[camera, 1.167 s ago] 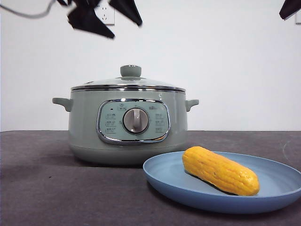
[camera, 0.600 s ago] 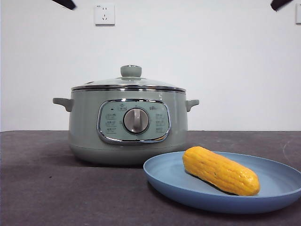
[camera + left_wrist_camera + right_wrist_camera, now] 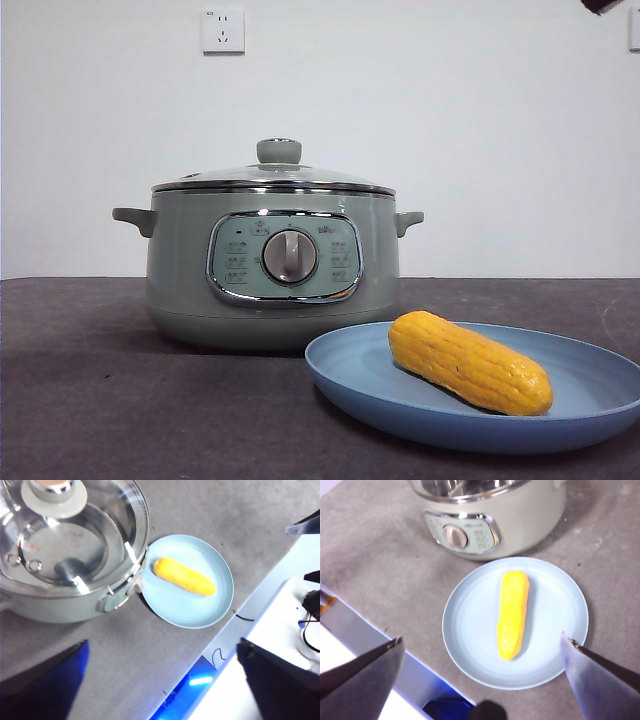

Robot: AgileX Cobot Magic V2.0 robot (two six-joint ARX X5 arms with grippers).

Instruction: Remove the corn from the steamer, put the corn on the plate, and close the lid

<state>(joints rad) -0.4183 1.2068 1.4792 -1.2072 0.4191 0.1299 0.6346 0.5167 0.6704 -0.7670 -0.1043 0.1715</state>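
Note:
The sage-green steamer (image 3: 180, 270) stands on the dark table with the glass lid (image 3: 270, 176) closed on it. The yellow corn (image 3: 470, 362) lies on the light-blue plate (image 3: 590, 385) in front and to the right of the pot. The left wrist view shows the lid (image 3: 75, 545), the steamer (image 3: 55, 607), the plate (image 3: 170, 607) and the corn (image 3: 184, 576) far below my left gripper (image 3: 162, 645), which is open and empty. My right gripper (image 3: 481, 639) is open and empty high above the corn (image 3: 514, 612), the plate (image 3: 555, 610) and the steamer (image 3: 530, 515).
A wall socket (image 3: 222, 30) is on the white wall behind the pot. A black arm tip (image 3: 598, 5) shows at the top right corner. The table's edge and white equipment with cables (image 3: 300, 605) lie on my side of the plate.
The dark gripper at the top left has risen out of the front view. The black tip at the top right has drawn back further. Pot, lid, plate and corn have not moved.

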